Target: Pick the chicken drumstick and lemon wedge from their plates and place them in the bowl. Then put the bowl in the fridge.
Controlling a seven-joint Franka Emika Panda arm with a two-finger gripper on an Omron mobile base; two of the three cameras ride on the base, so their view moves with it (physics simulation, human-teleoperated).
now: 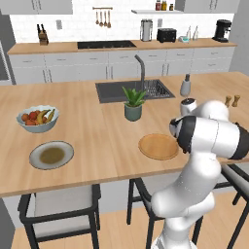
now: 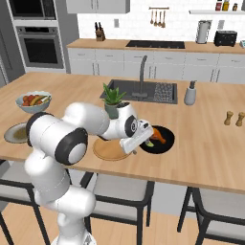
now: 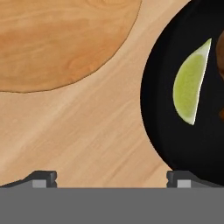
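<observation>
The two-finger pincer [image 3: 111, 178] is standing with its dark tips spread wide apart and gripping nothing. In the hand view it is hovering over bare wood of the light wooden bench [image 3: 87, 131], in the gap between the tan wooden-looking round plate [image 3: 57, 39] at about ten o'clock and the shallow round black bowl [image 3: 175, 144] at about two to three o'clock.

The tiny pale yellow-green lemon wedge [image 3: 189, 83] is lying inside the bowl, its long axis running from roughly twelve to six o'clock, curved back toward the pincer's side. A dark brown edge beside it at three o'clock is likely the glossy orange-brown chicken drumstick [image 2: 159, 136], which in the right base view is resting in the bowl too, close to the wedge. Both plates are looking bare: the tan one, and the grey plate with a brownish centre [image 1: 51, 155] far off at nine o'clock in the left base view.

So the filling step seems done and the bowl itself is the next thing to take. Its near rim is sitting just above the right-hand fingertip [image 3: 183, 179], so the pincer would need to be shifting toward three o'clock to straddle that rim. The bowl's wall is thin and shallow, so a grip on it may be tipping the contents.
</observation>
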